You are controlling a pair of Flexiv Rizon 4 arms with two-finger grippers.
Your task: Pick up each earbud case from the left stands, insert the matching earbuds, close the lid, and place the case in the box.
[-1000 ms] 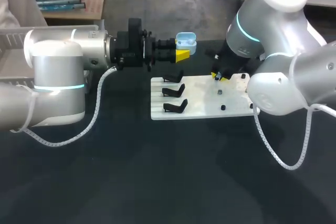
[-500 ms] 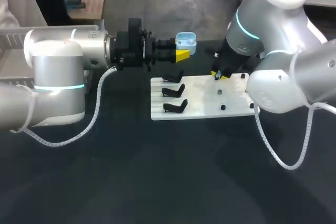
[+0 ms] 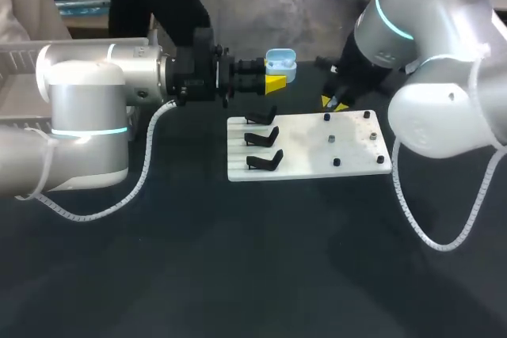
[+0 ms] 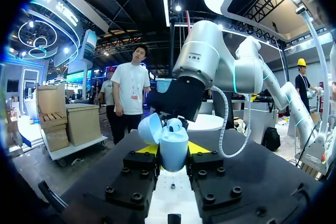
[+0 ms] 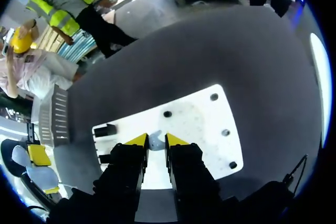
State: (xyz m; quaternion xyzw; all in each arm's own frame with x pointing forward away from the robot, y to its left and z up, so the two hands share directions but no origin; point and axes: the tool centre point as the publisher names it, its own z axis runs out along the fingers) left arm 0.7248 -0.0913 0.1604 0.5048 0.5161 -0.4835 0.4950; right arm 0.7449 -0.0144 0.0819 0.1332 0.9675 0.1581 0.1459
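Hold case (image 3: 280, 63), clamped in left gripper (image 3: 275, 82), steady near far left corner of board (image 3: 301, 156); seat earbud (image 5: 155, 141), pinched by right gripper (image 3: 333, 101), squarely.

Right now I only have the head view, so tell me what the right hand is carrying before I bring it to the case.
Observer: In the right wrist view, the right hand pinches a small pale earbud between its yellow tips, over the white board.
Operator: Now check the case lid.
Observer: The left wrist view shows the left hand gripping the blue case from both sides, its lid swung open to one side.
Operator: Say whether it's empty.
Observer: A rounded piece sits in the opening; I can't tell if it's an earbud.
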